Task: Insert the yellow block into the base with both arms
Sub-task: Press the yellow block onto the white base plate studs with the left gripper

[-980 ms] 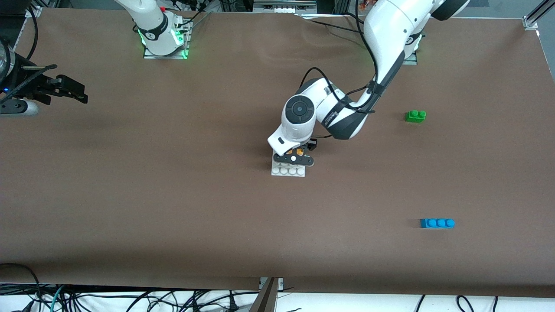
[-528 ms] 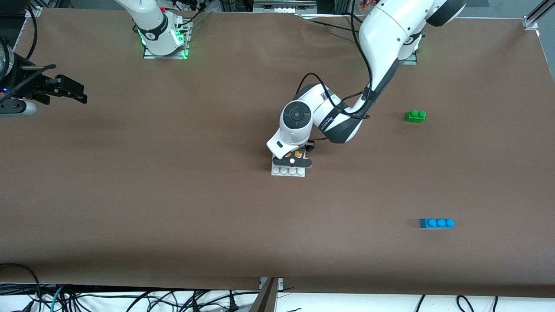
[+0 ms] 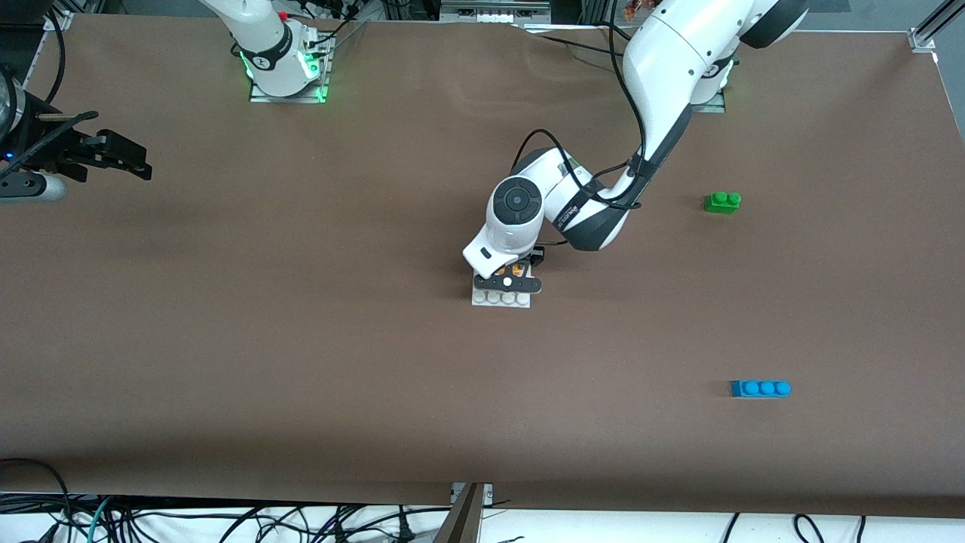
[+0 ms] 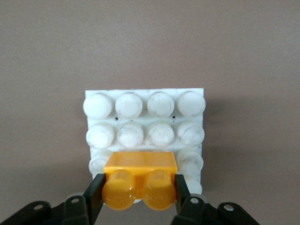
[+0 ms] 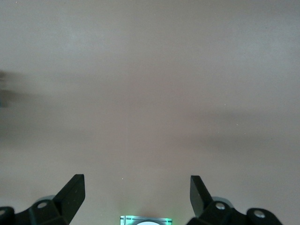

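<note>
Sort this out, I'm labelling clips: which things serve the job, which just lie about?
In use: yellow block, held by the left gripper over the base; right gripper waits, open.
Lying about: green brick, blue brick.
</note>
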Motion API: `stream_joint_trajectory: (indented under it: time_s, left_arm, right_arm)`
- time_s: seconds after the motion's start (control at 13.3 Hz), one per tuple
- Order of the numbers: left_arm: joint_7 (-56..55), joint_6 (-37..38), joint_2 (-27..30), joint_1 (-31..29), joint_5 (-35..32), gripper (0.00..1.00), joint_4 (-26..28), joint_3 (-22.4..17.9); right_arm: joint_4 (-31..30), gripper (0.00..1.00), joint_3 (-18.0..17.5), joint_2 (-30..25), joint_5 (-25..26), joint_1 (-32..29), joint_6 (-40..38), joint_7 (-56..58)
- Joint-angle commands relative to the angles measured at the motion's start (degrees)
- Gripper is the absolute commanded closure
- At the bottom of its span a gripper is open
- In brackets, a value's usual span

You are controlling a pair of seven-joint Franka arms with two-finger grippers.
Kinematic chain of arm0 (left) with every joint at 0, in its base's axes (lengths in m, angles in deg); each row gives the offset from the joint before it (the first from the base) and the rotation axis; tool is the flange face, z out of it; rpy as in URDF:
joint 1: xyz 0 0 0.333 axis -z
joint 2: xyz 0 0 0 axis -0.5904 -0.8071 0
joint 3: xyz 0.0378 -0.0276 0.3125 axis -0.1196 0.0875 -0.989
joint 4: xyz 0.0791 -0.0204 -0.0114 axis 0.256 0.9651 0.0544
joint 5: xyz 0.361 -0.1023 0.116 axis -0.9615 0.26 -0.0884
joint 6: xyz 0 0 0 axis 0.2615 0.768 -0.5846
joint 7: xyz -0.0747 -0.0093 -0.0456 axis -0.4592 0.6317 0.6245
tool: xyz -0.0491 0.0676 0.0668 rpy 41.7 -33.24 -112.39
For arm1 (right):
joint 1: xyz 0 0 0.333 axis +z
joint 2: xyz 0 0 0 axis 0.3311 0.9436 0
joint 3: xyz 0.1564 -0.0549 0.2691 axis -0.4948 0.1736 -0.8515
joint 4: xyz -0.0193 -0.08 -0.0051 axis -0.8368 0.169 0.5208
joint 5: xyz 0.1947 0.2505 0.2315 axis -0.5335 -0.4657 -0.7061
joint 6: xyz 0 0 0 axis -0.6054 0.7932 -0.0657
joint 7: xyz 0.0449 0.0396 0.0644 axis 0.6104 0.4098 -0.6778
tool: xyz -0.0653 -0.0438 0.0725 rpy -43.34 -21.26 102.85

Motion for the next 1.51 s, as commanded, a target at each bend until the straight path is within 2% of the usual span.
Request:
stream_joint_trajectory:
  time_s: [0.0, 0.3, 0.38, 0.45, 0.75, 0.91, 1.06, 1.21, 1.43]
  left_arm:
    - [-1.15, -0.65, -1.81, 1.68, -0.60, 0.69, -1.81, -0.88]
    - [-1.15, -0.65, -2.07, 1.77, -0.60, 0.69, -1.81, -1.23]
    - [-1.15, -0.65, -2.07, 1.77, -0.60, 0.50, -1.81, -1.23]
    - [-1.06, -0.65, -2.07, 1.77, -0.68, 0.03, -1.81, -1.31]
    - [-0.97, -0.30, -1.20, 1.59, -2.44, 0.00, -1.81, -1.32]
    - [-1.06, 2.49, 1.16, 1.15, -2.35, 0.00, -1.81, -1.23]
    - [-1.06, 8.45, 6.42, 0.37, -1.48, 0.00, -1.81, -1.14]
    - [-0.53, 17.68, 13.19, 0.01, -1.39, 0.00, -1.89, -1.14]
    - [0.25, 22.44, 19.53, -4.81, -0.69, 0.00, -2.07, -0.70]
  right_arm:
    - [1.23, 0.01, -0.28, 0.23, 0.85, -0.05, -1.05, -0.15]
    - [1.23, 0.01, -0.28, 0.14, 0.85, 0.03, -0.87, -0.24]
    - [1.23, 0.01, -0.28, 0.14, 0.85, 0.03, -0.78, -0.24]
    - [1.23, 0.01, -0.28, 0.05, 0.85, 0.03, -0.96, -0.24]
    - [1.23, 0.01, -0.37, 0.05, 0.85, 0.03, -1.05, -0.24]
    - [1.23, 0.01, -0.28, 0.05, 0.85, 0.03, -0.79, -0.24]
    - [1.23, 0.01, -0.37, 0.05, 0.76, 0.03, -0.96, -0.24]
    - [1.23, 0.01, -0.37, 0.05, 0.76, 0.03, -0.78, -0.24]
    - [1.23, 0.01, -0.28, 0.05, 0.59, -0.05, -0.70, -0.24]
